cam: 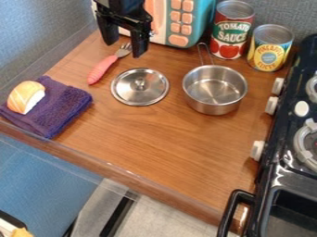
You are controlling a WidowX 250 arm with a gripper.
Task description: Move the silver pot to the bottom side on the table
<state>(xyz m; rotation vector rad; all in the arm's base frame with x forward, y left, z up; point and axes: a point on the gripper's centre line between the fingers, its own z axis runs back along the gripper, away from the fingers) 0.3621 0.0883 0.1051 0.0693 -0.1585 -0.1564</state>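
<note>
- Since the claw hangs spread and empty, grasping comes first
- next, it should reach the silver pot, rightward of it in view

In the upper right of the frame, the red and green can reads "TOMATO SAUCE" in pale capitals. Near it, toward the right edge, the yellow can reads "PINEAPPLE" in an arc; its lower word is too blurred to read.
</note>
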